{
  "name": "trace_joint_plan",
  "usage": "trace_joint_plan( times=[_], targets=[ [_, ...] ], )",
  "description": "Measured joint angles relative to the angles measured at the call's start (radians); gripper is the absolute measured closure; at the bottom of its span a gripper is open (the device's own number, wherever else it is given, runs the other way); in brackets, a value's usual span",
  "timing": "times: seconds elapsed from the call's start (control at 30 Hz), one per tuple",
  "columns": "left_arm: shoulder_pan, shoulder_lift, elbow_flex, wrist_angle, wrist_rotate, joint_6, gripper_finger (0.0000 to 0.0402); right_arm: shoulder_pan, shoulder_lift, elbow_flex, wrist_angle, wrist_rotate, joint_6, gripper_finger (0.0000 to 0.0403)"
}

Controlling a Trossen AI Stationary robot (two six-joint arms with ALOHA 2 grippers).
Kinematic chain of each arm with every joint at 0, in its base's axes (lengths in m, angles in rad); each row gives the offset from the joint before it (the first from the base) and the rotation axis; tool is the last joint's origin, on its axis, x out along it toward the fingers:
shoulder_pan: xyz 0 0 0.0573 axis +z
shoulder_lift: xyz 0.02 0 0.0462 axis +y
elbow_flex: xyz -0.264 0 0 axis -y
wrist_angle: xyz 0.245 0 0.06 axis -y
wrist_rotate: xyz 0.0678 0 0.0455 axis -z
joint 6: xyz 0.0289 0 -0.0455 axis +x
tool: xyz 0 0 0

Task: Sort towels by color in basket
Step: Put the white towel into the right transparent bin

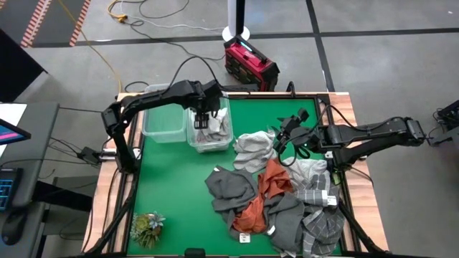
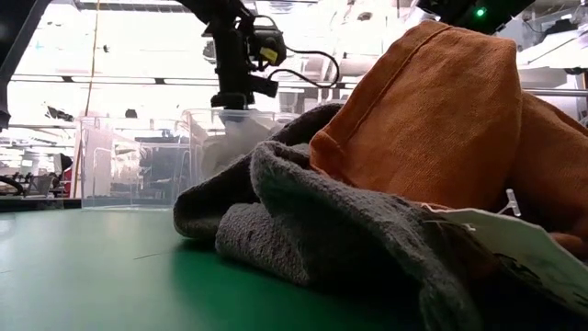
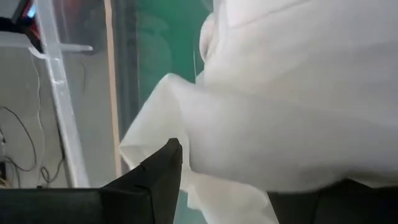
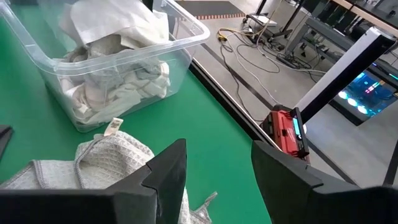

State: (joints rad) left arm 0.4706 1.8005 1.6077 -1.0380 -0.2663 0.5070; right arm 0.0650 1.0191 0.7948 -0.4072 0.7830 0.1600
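A clear bin [image 1: 209,130] at the table's far left holds white towels [image 4: 118,87]. My left gripper [image 1: 204,119] hangs open just above it, fingers pointing down, with a white towel [image 3: 280,106] bulging up between and in front of the fingers. The other towels lie heaped on the green mat: dark grey [image 1: 231,185], rust-orange [image 1: 274,179], grey plaid [image 1: 315,195] and a pale waffle one [image 1: 252,147]. My right gripper [image 1: 285,135] waits open above the mat beside the pale towel [image 4: 93,165], touching nothing. My left gripper stands open over the topmost white towel [image 3: 205,155] in the bin, coming from above. The cloth fills the space before the fingers [image 3: 155,180], and I cannot tell whether they touch it.
A second clear bin [image 1: 163,123] stands to the left of the first. A small green plant [image 1: 147,228] sits at the mat's near left corner. A wooden rim [image 1: 344,107] frames the table. A red box [image 1: 249,63] and cables lie on the floor beyond the far edge.
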Motion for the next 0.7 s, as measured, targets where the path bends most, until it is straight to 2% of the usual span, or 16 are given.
trace_joint_plan(
  times=[0.37, 0.7],
  targets=[
    [0.007, 0.0, 0.056, -0.113, -0.003, 0.033, 0.0205, 0.0, 0.0, 0.0, -0.004, 0.0, 0.0, 0.0192],
    [0.007, -0.001, 0.155, -0.198, 0.022, -0.013, 0.0249, 0.0, 0.0, 0.0, -0.007, 0.0, 0.016, 0.0192]
  ],
)
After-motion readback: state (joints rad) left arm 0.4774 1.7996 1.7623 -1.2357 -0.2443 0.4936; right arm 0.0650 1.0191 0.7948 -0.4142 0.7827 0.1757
